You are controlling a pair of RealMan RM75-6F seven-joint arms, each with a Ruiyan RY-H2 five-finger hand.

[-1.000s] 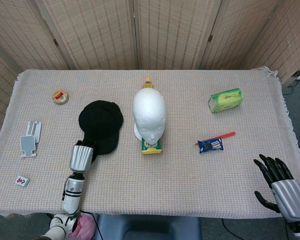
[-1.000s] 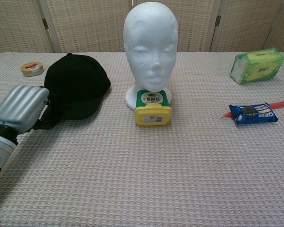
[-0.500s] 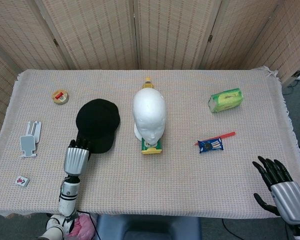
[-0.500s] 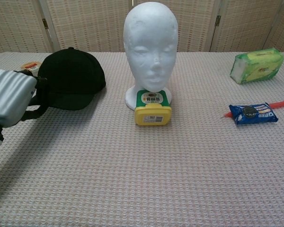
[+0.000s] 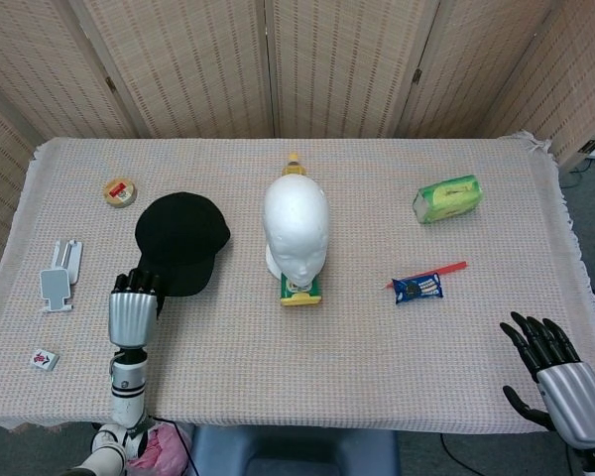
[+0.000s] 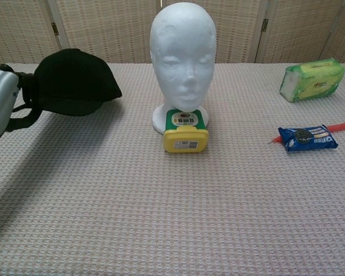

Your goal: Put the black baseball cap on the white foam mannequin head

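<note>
The black baseball cap [image 5: 178, 241] [image 6: 73, 82] hangs above the cloth, left of the white foam mannequin head [image 5: 296, 226] [image 6: 183, 54]. My left hand [image 5: 133, 307] [image 6: 0, 100] grips the cap at its near edge, and the cap casts a shadow on the cloth below. The mannequin head stands upright at the table's middle, facing me, bare on top. My right hand [image 5: 559, 375] hovers at the near right corner with fingers spread and nothing in it; the chest view does not show it.
A green tub with a yellow lid lies against the mannequin's base. A blue cookie pack [image 5: 417, 288] with a red pen and a green tissue pack [image 5: 446, 198] lie right. A tape roll [image 5: 120, 191], a white stand [image 5: 58, 277] and a small tile [image 5: 44, 359] lie left.
My left hand has lifted the cap off the cloth and carried it up and to the left. The right hand has barely shifted.
</note>
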